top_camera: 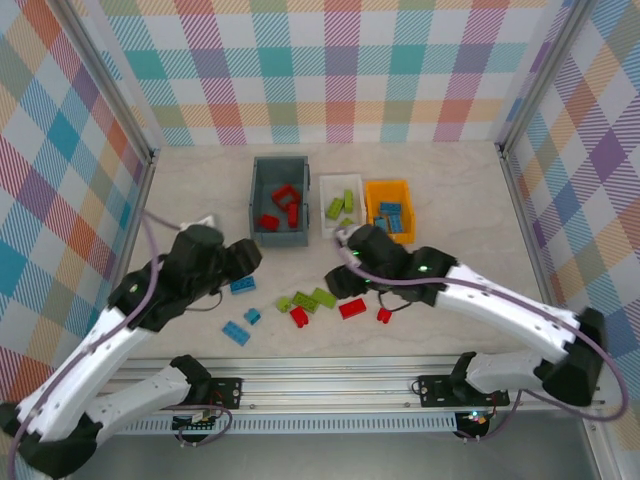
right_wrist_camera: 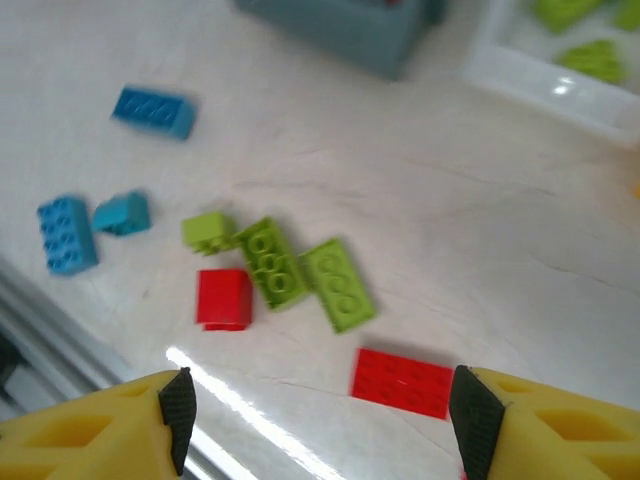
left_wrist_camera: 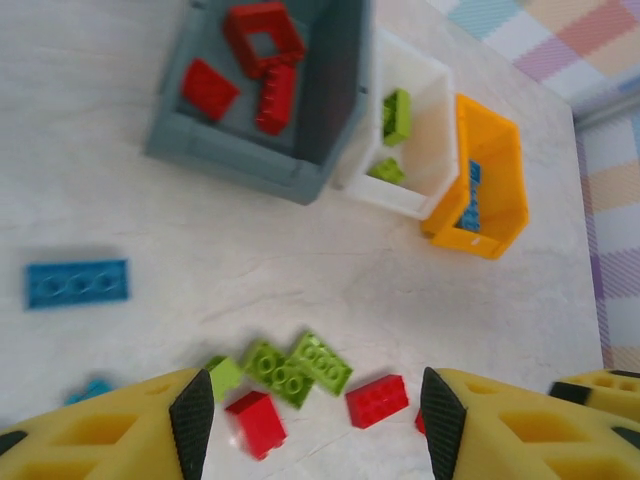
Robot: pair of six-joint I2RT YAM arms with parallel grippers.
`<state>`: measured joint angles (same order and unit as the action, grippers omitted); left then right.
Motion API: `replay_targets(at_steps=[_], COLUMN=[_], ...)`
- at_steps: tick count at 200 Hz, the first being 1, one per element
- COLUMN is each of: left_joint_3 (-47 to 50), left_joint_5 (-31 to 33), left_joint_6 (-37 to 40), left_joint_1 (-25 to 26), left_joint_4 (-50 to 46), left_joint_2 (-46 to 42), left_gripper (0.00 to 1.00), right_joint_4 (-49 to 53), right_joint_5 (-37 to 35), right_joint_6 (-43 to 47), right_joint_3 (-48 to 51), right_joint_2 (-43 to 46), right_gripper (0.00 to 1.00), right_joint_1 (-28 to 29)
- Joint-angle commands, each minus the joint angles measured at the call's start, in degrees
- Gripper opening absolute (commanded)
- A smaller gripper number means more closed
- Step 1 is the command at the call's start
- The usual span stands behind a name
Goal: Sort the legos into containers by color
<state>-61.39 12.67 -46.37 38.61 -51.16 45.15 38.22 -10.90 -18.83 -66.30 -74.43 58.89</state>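
You are in the middle of the sorting. At the far edge of the table (top_camera: 450, 200), the grey-blue bin (top_camera: 257, 205) already holds red bricks (top_camera: 285, 205). The white bin (top_camera: 326, 200), touching it, holds green bricks (top_camera: 340, 207), and the orange bin (top_camera: 371, 208) holds blue bricks (top_camera: 392, 215). A few bricks of each colour lie loose toward the near edge of the table.

The right gripper (right_wrist_camera: 318, 420) hangs above this loose group with its fingers wide apart and nothing between them. A flat red brick (right_wrist_camera: 400, 382) lies on the table under the gap, closer to one finger than to the other. I judge that the step in hand is the reach for this brick.

For the next move you should shift a little to centre the gap on the flat red brick. Then go down almost to the table, because the brick is low, and close across its short sides. The green pair (right_wrist_camera: 305, 275) lies just beside it, so come down straight and do not push it. After that, the brick belongs in the grey-blue bin.

The right arm stretches from its base at the near right corner toward the middle of the table. The left arm is bent, and the left gripper (left_wrist_camera: 315, 420) is also spread apart and empty above the same group, near the blue brick in front of the grey-blue bin. The two arms are near each other, so I think only one should go down at a time.
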Motion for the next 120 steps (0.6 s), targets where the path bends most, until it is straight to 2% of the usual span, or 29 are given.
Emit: replay_targets(at_steps=[1, 23, 40, 43, 56, 120], left_joint_3=[2.4, 4.3, 4.8, 4.8, 4.2, 1.8], left_joint_5=[9.4, 13.6, 14.7, 14.8, 14.6, 11.4], left_joint_6=[-9.0, -13.2, -14.1, -14.2, -13.8, -10.6], left_joint_1=[0.4, 0.3, 0.4, 0.4, 0.4, 0.4], left_joint_4=[-13.0, -17.7, -18.4, -18.4, -18.5, -17.6], left_joint_2=[-8.6, -17.2, -20.6, -20.9, -21.5, -23.8], left_gripper=[0.59, 0.60, 0.60, 0.60, 0.60, 0.60], right_joint_4=[-4.4, -6.4, -6.7, -6.6, -5.9, -0.7], right_joint_5=[2.0, 0.7, 0.3, 0.3, 0.6, 3.1], right_joint_6=[7.8, 13.3, 16.9, 17.6, 19.8, 22.9], right_joint_3=[-5.3, -12.2, -18.3, -19.3, -24.3, -43.8], right_joint_2=[-9.1, -20.6, -29.3, -30.8, -36.6, -56.0], right_gripper=[0.75, 0.83, 0.89, 0.95, 0.99, 1.00], right_joint_1=[5.6, 9.2, 8.8, 8.7, 8.0, 4.7])
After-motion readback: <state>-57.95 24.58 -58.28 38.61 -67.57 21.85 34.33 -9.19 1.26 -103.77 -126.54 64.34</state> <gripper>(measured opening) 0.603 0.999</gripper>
